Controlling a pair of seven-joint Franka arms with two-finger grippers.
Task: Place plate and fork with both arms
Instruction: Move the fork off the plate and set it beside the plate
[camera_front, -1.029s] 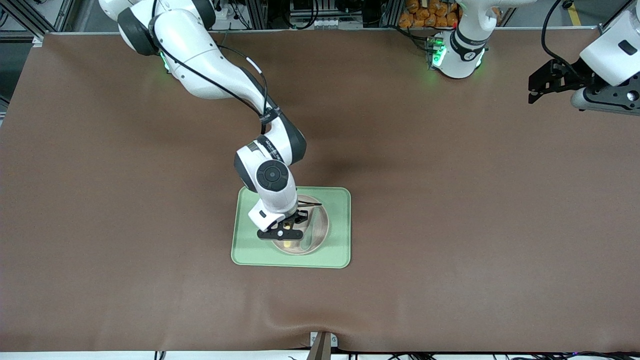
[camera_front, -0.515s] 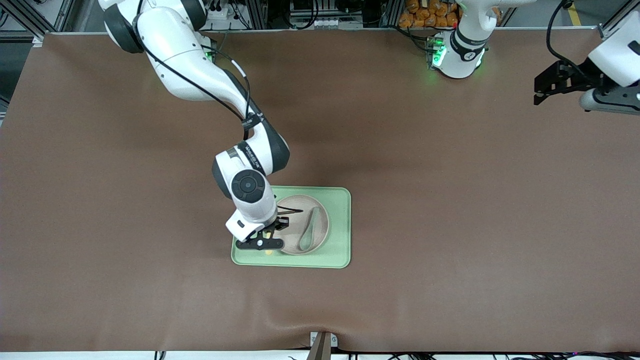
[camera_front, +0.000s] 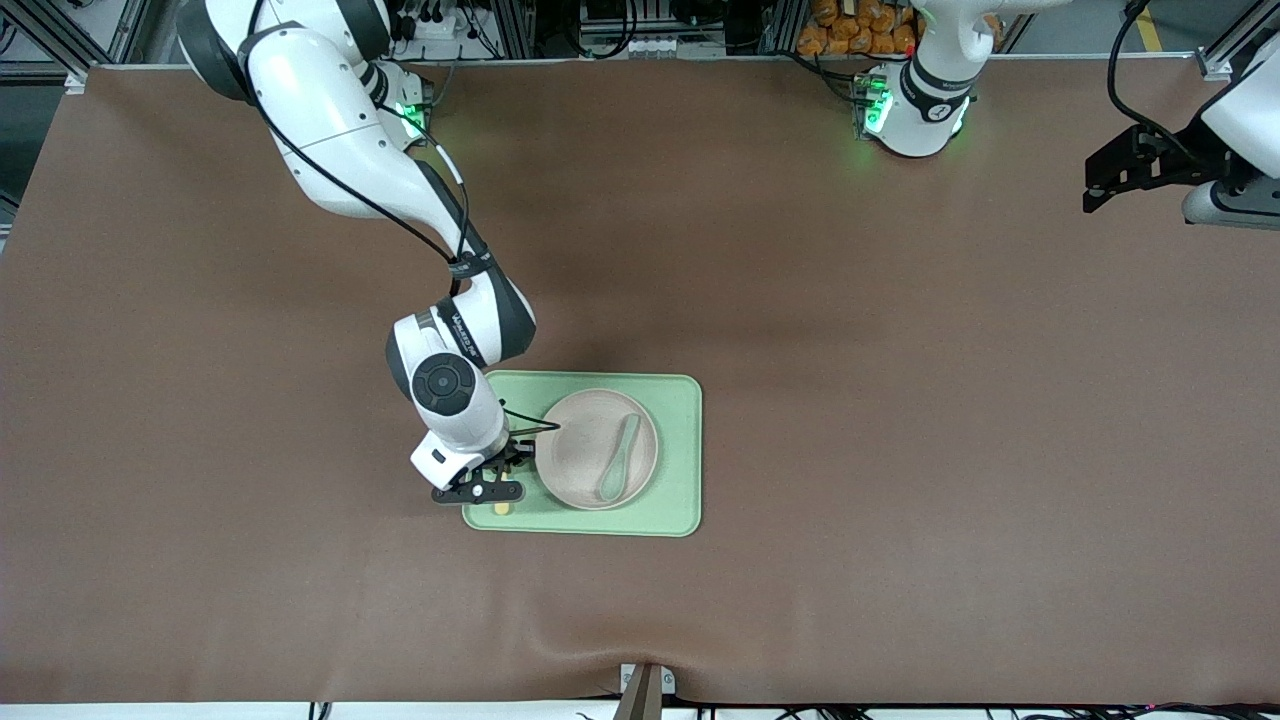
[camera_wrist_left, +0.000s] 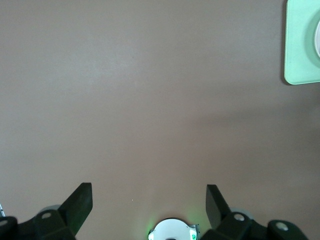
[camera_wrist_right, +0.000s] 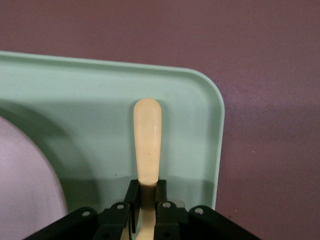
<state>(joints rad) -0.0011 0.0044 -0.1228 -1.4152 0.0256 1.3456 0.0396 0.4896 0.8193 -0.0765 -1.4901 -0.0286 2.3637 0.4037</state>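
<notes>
The beige plate (camera_front: 597, 449) sits on the light green tray (camera_front: 680, 460), with a mint-green spoon (camera_front: 618, 471) lying in it. My right gripper (camera_front: 498, 478) is shut on the pale yellow fork (camera_wrist_right: 147, 145) over the tray's corner beside the plate, toward the right arm's end. The fork's handle end shows in the front view (camera_front: 501, 508) just below the gripper. The plate's rim shows in the right wrist view (camera_wrist_right: 30, 175). My left gripper (camera_front: 1105, 185) is open and empty, held high over the left arm's end of the table; its fingers (camera_wrist_left: 80, 205) frame bare table.
The brown table mat (camera_front: 900, 400) covers the whole table. The tray's corner (camera_wrist_left: 302, 45) shows in the left wrist view. A metal clamp (camera_front: 645, 690) sits at the table's near edge. The arms' bases (camera_front: 915, 100) stand along the table's edge farthest from the camera.
My right gripper has carried the fork off the plate toward the right arm's end, to the tray's corner. The left gripper has drifted farther toward the left arm's end.
</notes>
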